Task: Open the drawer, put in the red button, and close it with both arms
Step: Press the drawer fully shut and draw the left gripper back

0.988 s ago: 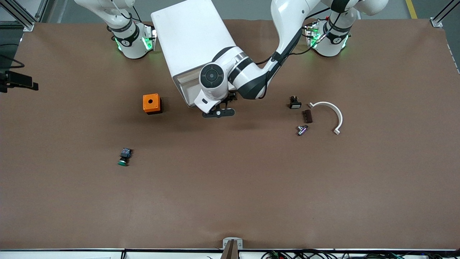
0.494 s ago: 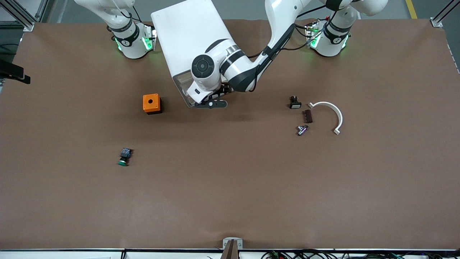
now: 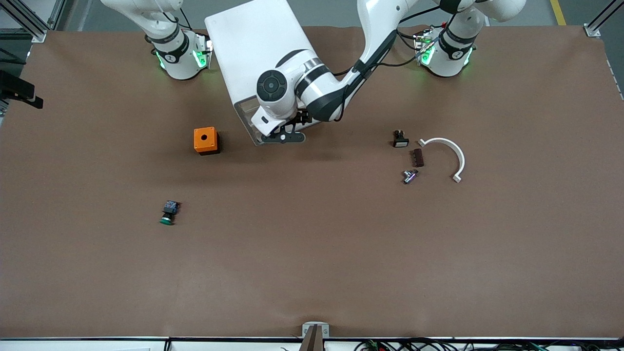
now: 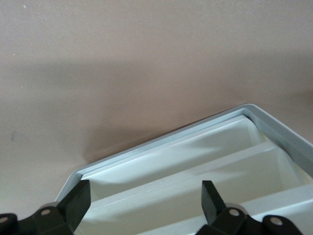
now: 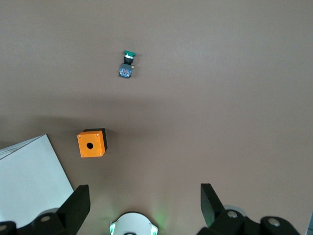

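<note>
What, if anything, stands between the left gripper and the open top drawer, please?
Nothing visible does. The left gripper hangs open directly over the front edge of the drawer, with only the drawer's bare compartments below its fingers. The right arm waits with the right gripper open, high over its own end of the table.

Cabinet (image 3: 253, 44) between the two arm bases, its drawer (image 3: 247, 113) pulled slightly out toward the front camera. Left gripper (image 3: 282, 138) over the drawer's front edge, fingers (image 4: 78, 200) spread apart. Box (image 3: 205, 140) beside the drawer, toward the right arm's end. Green button (image 3: 168, 213) nearer the camera than the box, well apart from it. Toward the left arm's end, a cluster: switch (image 3: 399, 139), block (image 3: 417, 157), connector (image 3: 410, 176), curved clip (image 3: 446, 155). Right gripper (image 5: 142, 205) raised above the table near its own base, fingers apart.
</note>
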`<state>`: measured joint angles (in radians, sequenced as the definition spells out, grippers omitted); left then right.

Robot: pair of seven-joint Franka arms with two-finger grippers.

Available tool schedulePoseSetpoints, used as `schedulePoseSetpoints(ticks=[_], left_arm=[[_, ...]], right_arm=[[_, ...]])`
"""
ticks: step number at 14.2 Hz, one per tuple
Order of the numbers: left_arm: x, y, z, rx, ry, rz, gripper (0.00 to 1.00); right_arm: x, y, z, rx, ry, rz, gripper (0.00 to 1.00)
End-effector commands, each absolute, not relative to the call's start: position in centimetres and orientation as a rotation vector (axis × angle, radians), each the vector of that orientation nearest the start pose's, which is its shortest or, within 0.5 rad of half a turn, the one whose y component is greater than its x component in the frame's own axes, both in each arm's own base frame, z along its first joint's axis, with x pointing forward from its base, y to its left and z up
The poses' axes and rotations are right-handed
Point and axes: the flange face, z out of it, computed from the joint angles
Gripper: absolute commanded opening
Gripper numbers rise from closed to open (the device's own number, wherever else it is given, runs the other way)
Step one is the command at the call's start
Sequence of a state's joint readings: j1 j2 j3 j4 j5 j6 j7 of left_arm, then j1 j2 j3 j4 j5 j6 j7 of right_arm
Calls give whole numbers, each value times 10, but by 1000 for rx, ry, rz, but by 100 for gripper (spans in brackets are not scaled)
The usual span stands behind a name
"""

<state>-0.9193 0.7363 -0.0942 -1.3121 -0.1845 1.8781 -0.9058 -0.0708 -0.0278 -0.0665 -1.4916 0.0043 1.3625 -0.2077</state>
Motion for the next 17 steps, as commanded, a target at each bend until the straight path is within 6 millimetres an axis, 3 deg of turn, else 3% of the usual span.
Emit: schedulePoseSetpoints(ticks=[1,4,8,13,17], left_arm=[[368,-617,291,-3108,62,475,100],[361,-620,287,-3102,71,498,100],[369,-616,291,-3112,53,492,100],[427,-579,303,-3140,-95,471,100],[480,-537,343,-3195,-240,412,100]], right_arm=[[493,-58,657,-3108,-116,92,100],[493,-43,658,-3116,-70,83,100],[492,-44,657,-3120,-81,50,100],[487,-51,654,-3121,-79,-1,100],[488,-53,654,-3119,-91,-1,100]])
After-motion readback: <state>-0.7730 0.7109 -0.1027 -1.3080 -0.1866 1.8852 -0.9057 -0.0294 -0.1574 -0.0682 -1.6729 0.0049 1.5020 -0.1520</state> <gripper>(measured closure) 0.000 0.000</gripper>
